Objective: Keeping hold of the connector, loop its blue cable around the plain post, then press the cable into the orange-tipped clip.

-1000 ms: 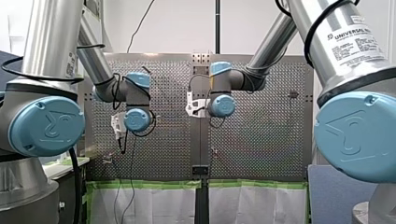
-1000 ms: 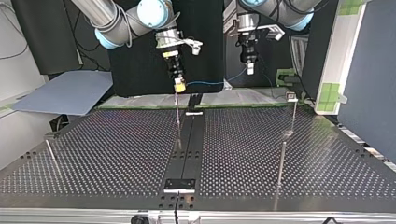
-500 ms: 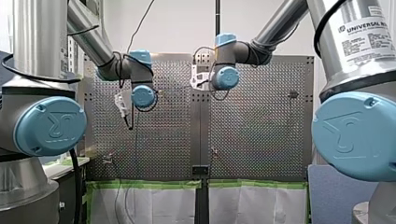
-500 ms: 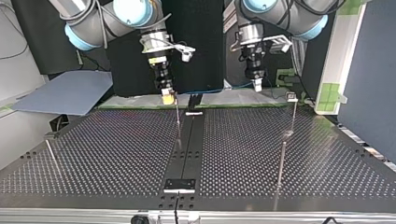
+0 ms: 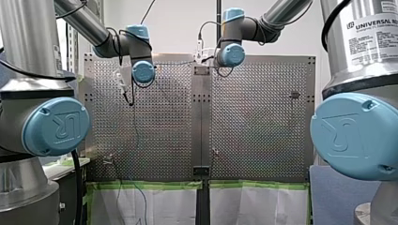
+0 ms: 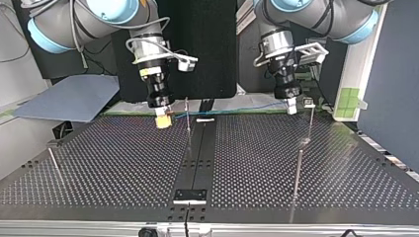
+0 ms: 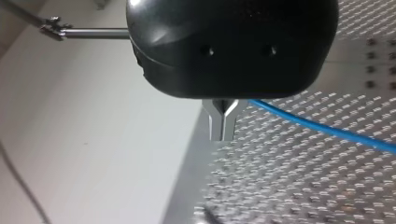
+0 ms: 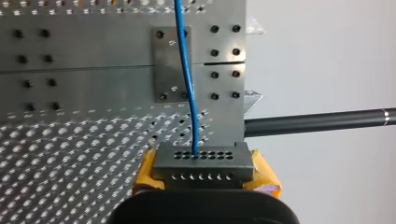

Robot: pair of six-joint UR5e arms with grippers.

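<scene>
In the right wrist view my right gripper [image 8: 204,173] is shut on the grey connector [image 8: 201,158], a yellow pad on each side. The blue cable [image 8: 187,79] leaves the connector's face. In the top view my right gripper [image 6: 163,122] hangs high above the table beside a thin post [image 6: 188,126]. The blue cable [image 6: 232,109] runs from it to my left gripper [image 6: 291,107]. My left gripper [image 7: 224,135] has its metal fingers shut, and the cable [image 7: 322,128] leaves from their root. A clip-topped post [image 6: 310,118] stands close by. I cannot make out an orange tip.
The perforated table [image 6: 123,163] has a dark strip [image 6: 197,153] down its middle. Another thin post [image 6: 298,173] stands at the top view's right and a leaning one [image 6: 54,165] at its left. A grey-blue board [image 6: 69,101] lies beyond the table's far left corner.
Both grippers have come lower and nearer in the top view. My right one moved to that view's left, my left one to its right, drawing the cable out between them.
</scene>
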